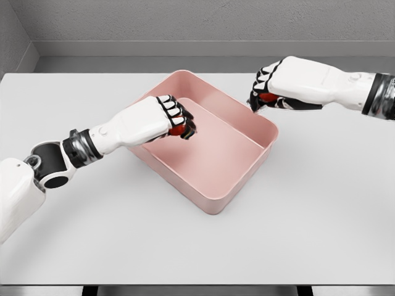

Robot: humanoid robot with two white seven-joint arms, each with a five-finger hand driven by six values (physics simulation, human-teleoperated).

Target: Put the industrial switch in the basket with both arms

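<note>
Nearest the camera, the left arm is entering from the lower left and reaching across the worktop (197,246), carrying the left hand (162,119) over the near-left wall of the pink basket (213,200). Its fingers (176,111) are curling tightly around a small red object (177,130), of which only a sliver is showing below the knuckles; I am reading this as an industrial switch, though the shape is mostly hidden. The hand is hanging over the basket's interior, with the red piece just beneath the fingers and above the basket floor; contact with the floor cannot be told. Holding it there is probably meant to let a release drop it straight inside rather than onto the rim. Farther back, the right hand (274,86) is coming in from the right and sitting at the basket's far-right corner, its fingers (264,75) likewise closing narrowly on a second red item (268,97) tucked under the palm. That piece is lying just below the fingers, roughly over or just outside the rim; which of the two I cannot tell. Judgement: the left side is looking ready to let go, while the right one may need carrying inward of the wall first, otherwise its piece could be catching the edge and falling onto the worktop.
</note>
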